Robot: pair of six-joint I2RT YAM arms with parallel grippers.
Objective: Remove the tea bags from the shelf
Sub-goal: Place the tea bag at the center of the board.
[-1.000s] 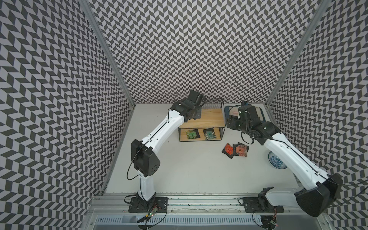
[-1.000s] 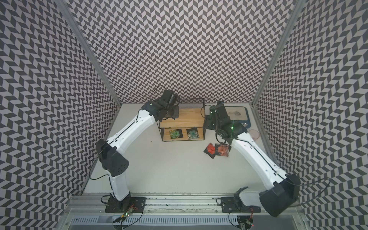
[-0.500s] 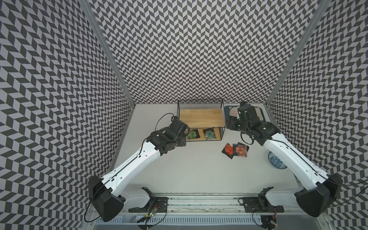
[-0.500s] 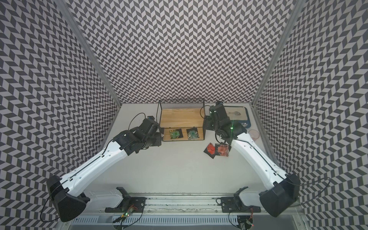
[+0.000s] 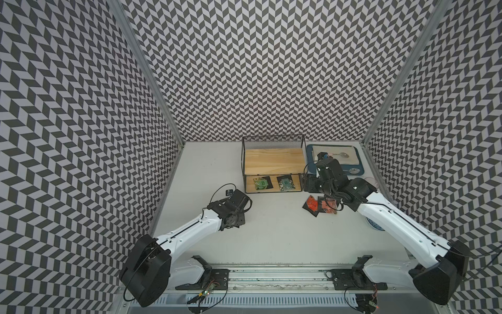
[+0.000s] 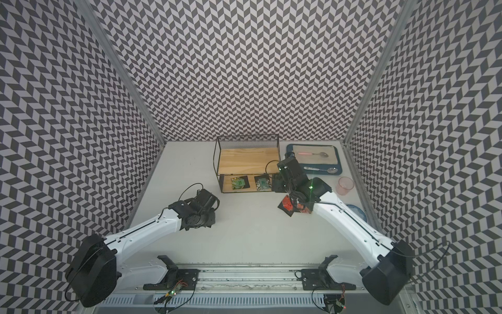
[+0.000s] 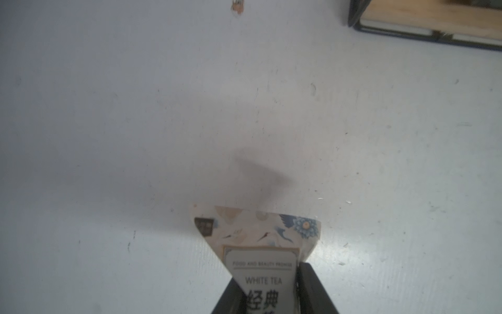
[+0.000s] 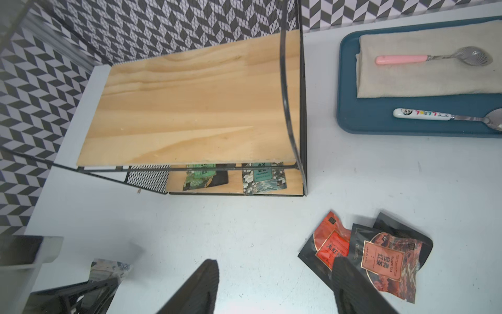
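We look down on a white tabletop point(image 5: 271, 231). At its back stands the two-tier black wire shelf with light wooden boards point(image 5: 273, 163). Just beside it, to our right, is a blue tray point(image 8: 366, 122) with a beige cloth and two spoons.

The upper board is bare. Our left gripper point(image 7: 267, 274) is well out in front of the shelf's left end, low over the table. It pinches a pale square sachet printed "WHITE TEA" point(image 7: 258, 233) between its jaws, and the free edge of the sachet sticks out past them.

Our right gripper point(image 8: 275, 261) hangs near the shelf's right end with its jaws wide apart and nothing between them. Two orange-red and black sachets point(image 8: 328, 244) point(image 8: 388, 261) and a third, dark one mostly hidden under them lie overlapping on the table beneath it.

Two sachets are left on the lower board, side by side at its front edge: a green patterned one point(image 5: 262, 182) and a teal patterned one point(image 5: 285, 182).

As we judge it, the next move turns on one relation. Both sachets lie flat under the upper board and can be reached only through the open front. The right arm is much the nearer, and the teal sachet is on its side. We would bring that gripper round to the front and in low along the board, not down from above.
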